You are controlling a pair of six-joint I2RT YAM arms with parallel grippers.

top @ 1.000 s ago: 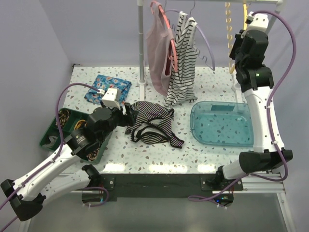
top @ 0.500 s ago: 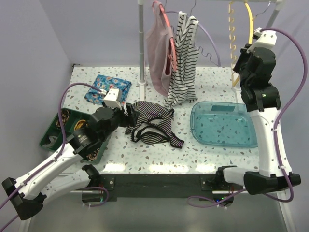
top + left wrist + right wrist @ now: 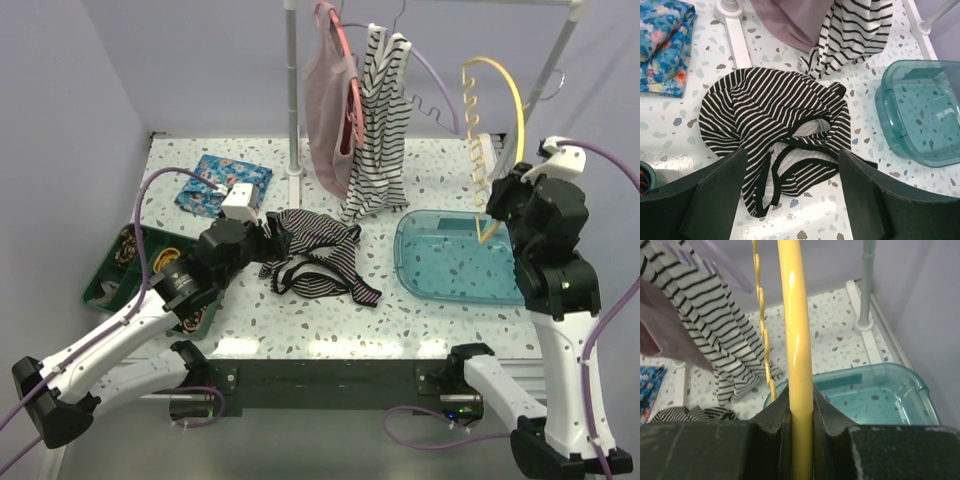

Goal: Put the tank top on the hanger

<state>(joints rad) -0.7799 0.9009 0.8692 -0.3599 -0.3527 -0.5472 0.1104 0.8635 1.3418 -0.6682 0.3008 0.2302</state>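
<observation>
Tank top (image 3: 318, 262) is framed mid-picture by the spread left gripper (image 3: 790, 157). Hanger (image 3: 796, 340) is pinched by the right gripper (image 3: 801, 412), upper right. A strap must be gripped next.

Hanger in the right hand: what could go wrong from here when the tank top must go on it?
1. The right hand pinches the hanger by one thin, smooth bar, so the hanger may swing or slip in the grip.
2. The tank top lies crumpled, with its straps folded over. The open left hand may take several layers at once and keep the opening closed.
</observation>
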